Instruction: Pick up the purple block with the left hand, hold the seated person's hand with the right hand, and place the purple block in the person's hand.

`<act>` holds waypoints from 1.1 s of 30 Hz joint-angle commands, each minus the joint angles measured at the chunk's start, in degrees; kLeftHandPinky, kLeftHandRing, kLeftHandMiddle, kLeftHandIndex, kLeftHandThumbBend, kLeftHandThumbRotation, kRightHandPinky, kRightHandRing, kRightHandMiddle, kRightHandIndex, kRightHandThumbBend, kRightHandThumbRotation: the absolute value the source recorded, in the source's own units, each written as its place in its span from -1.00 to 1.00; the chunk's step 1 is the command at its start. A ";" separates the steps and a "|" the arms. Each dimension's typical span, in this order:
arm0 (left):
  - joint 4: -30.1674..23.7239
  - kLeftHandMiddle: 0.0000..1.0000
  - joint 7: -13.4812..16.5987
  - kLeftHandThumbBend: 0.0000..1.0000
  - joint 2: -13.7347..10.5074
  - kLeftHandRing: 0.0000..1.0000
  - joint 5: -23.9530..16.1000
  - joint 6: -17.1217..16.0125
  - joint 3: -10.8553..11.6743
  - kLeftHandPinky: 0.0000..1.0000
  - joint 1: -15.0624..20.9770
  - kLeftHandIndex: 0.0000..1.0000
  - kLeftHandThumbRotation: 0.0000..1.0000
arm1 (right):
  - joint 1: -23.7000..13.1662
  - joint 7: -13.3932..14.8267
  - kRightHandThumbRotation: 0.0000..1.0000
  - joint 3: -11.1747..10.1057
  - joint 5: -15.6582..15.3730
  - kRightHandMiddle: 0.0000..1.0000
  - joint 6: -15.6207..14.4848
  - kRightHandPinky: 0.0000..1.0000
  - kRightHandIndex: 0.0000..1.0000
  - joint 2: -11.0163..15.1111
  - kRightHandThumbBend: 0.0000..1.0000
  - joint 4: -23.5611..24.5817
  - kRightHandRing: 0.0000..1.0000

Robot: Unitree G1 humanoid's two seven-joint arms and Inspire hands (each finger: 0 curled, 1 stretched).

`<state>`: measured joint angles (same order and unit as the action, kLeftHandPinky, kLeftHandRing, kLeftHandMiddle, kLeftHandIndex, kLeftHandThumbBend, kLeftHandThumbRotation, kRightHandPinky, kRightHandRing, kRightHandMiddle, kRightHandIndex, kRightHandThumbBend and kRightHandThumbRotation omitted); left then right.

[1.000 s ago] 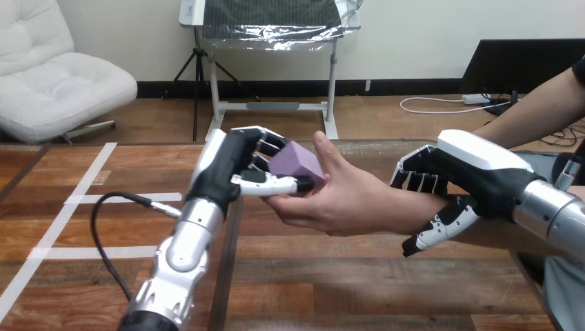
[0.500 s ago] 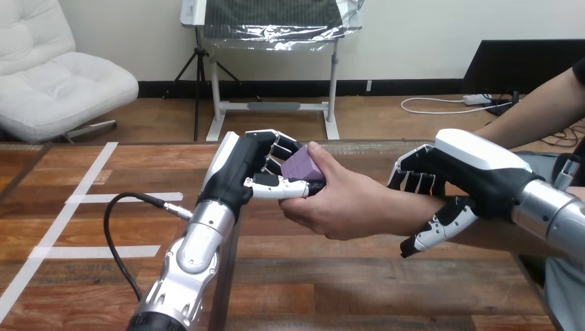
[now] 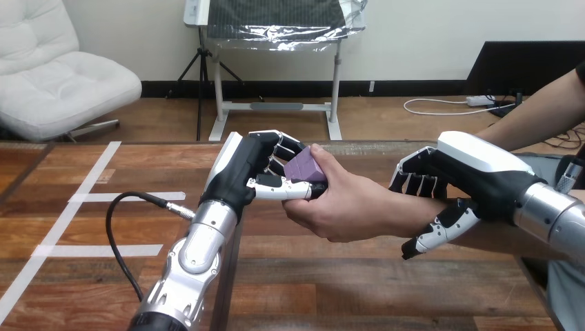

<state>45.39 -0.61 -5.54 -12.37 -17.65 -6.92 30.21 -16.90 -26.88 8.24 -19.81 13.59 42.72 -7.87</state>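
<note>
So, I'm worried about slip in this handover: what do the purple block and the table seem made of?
The purple block, held between the left hand and the person's hand, looks like matte foam or painted wood: flat colour, no glare; which, I cannot tell. The table looks like varnished wood planks: grain, seams, a soft sheen.

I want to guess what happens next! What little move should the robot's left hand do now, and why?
Probably the left hand should loosen its thumb and fingers off the purple block. The person's hand is curled round the block, so it looks ready to take it, while the right hand hovers open by the person's forearm.
</note>
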 commanded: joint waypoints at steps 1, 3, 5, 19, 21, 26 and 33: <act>-1.80 -0.09 -0.41 0.24 1.44 -0.17 -0.64 -0.73 -1.38 -0.32 3.25 -0.05 -1.00 | 1.10 -0.46 -0.84 0.66 1.34 0.00 0.41 -0.19 0.07 -2.29 0.75 0.75 -0.08; -1.65 -0.10 -0.49 0.24 1.49 -0.18 -0.53 -1.14 -1.40 -0.32 3.21 -0.05 -1.00 | 1.10 -0.46 -0.84 0.67 1.39 0.00 0.42 -0.19 0.07 -2.36 0.75 0.72 -0.08; -1.67 -0.11 -0.57 0.23 1.51 -0.19 -0.49 -1.26 -1.45 -0.33 3.16 -0.05 -1.00 | 1.08 -0.45 -0.84 0.67 1.42 0.00 0.51 -0.19 0.07 -2.39 0.75 0.63 -0.08; -2.34 -0.12 -0.17 0.25 1.10 -0.22 -1.02 -1.64 -1.92 -0.37 2.57 -0.06 -1.00 | 1.36 -0.23 -0.80 0.55 1.21 0.00 0.68 -0.19 0.08 -2.26 0.74 0.56 -0.08; -2.52 -0.11 -0.22 0.24 1.08 -0.22 -0.92 -1.24 -1.91 -0.37 2.47 -0.06 -1.00 | 1.49 -0.23 -0.80 0.53 0.96 0.01 0.40 -0.19 0.08 -2.15 0.74 0.87 -0.07; -2.41 -0.10 -0.19 0.23 0.88 -0.20 -0.73 -1.53 -1.92 -0.36 2.34 -0.06 -1.00 | 1.62 -0.36 -0.81 0.43 0.92 0.01 -0.01 -0.18 0.09 -2.13 0.73 1.11 -0.07; -2.50 -0.08 -0.17 0.20 0.76 -0.17 -0.48 -1.98 -1.83 -0.34 2.00 -0.05 -1.00 | 1.81 0.10 -0.81 0.18 1.09 0.01 1.13 -0.18 0.09 -2.20 0.73 0.28 -0.07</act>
<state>44.96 -0.74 -5.64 -12.32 -18.38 -7.95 30.20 -16.28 -26.84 7.70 -19.89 13.44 42.64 -7.64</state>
